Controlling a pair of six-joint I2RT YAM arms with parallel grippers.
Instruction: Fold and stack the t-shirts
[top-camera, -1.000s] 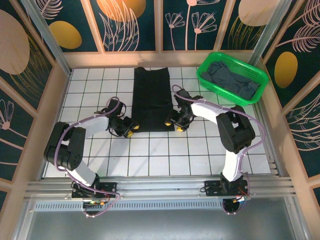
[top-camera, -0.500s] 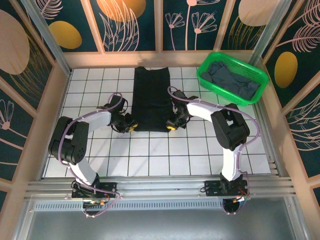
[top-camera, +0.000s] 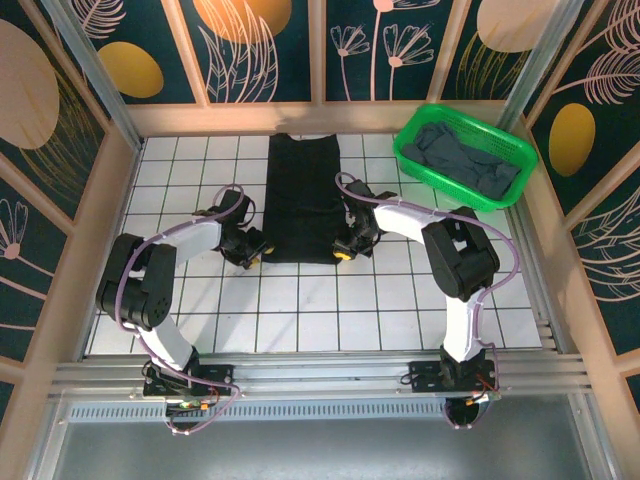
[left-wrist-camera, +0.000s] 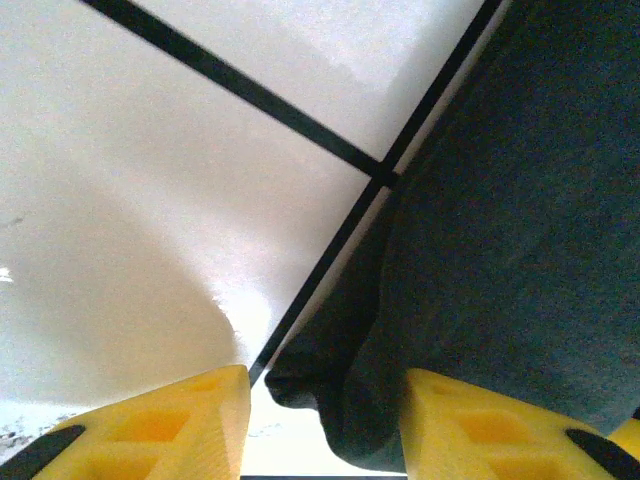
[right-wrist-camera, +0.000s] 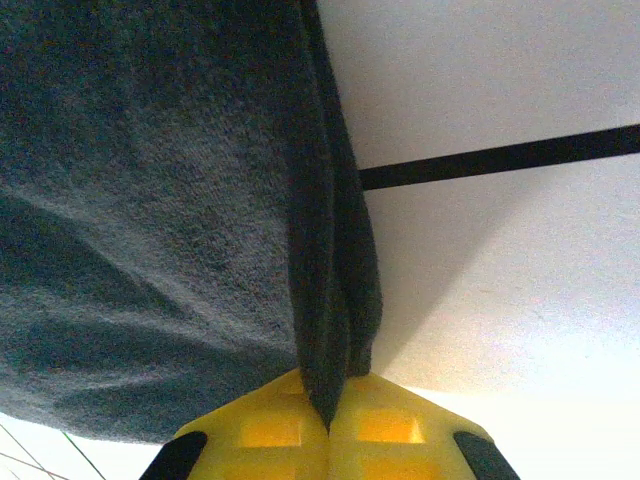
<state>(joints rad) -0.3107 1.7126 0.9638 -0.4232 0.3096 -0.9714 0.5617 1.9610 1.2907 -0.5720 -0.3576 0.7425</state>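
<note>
- White tiles with dark grout covered the table (top-camera: 300, 310), under walls painted with leaves and orange discs.
- The black t-shirt (top-camera: 303, 190) lay on it as a long, narrow strip, already folded lengthwise and running away from the arm bases.
- The green basket (top-camera: 400, 150) stood off the shirt's far right corner and held the grey t-shirt (top-camera: 465, 155) in a crumpled heap.
- The right gripper (top-camera: 345, 250) sat at the shirt's near right corner. In its wrist view the yellow fingers (right-wrist-camera: 270, 430) were pressed together on a thick fold of the hem (right-wrist-camera: 335, 300), so that corner was held.
- The left gripper (top-camera: 252, 255) sat at the shirt's near left corner. In its wrist view the jaws stood partly apart, with a bulge of cloth (left-wrist-camera: 330, 400) in the gap. One finger (left-wrist-camera: 170, 420) rested on bare tile and nothing was clamped.
- My judgement: the step in hand was lifting the near hem to fold it across to the far end.
- Risk: a lift begun with only the right corner held would drag the strip askew and spoil the crease.
- Risk: the left jaws might close on the top layer alone, and the lower layers would then peel away as the hem rose.
- Risk: the fingers were low on the tiles, so scraping could bunch the cloth instead of gripping it.
</note>
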